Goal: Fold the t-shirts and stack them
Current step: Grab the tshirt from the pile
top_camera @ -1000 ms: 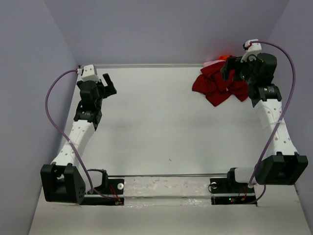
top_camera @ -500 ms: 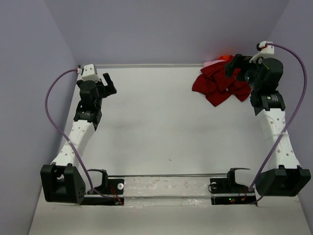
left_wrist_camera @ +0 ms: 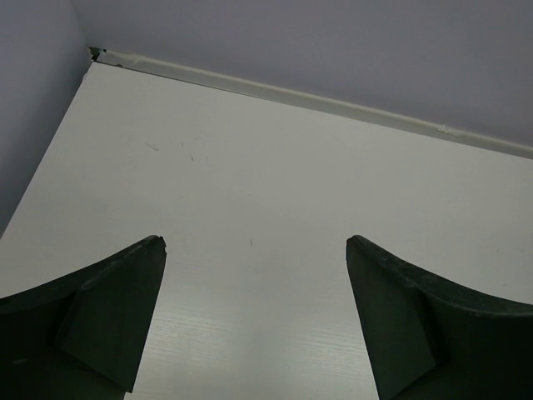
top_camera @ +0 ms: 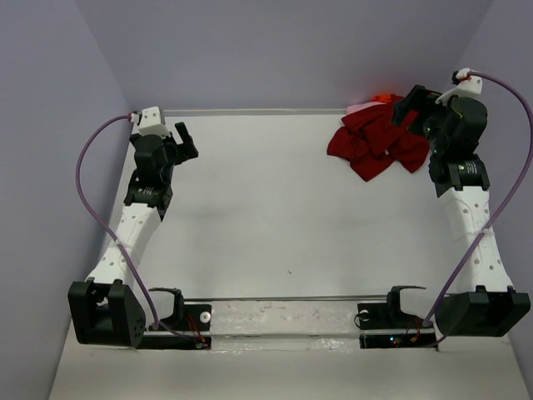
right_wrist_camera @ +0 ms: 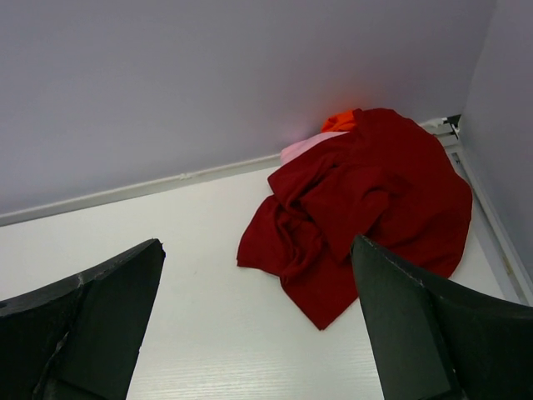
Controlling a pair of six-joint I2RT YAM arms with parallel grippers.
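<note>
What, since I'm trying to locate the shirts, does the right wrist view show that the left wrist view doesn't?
Only the right wrist view: a crumpled dark red shirt near the back wall, a pink shirt and an orange shirt peeking out behind it, framed by the open right gripper. Only the left wrist view: the far left corner of the table, no cloth, and the open left gripper. Both: white table and lavender wall.

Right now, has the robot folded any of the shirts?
Nothing is folded. The red shirt lies crumpled over the pink shirt and orange shirt in the far right corner. The right gripper hangs open near the pile, holding nothing; the left gripper is open over bare table. All three need folding and stacking.
</note>
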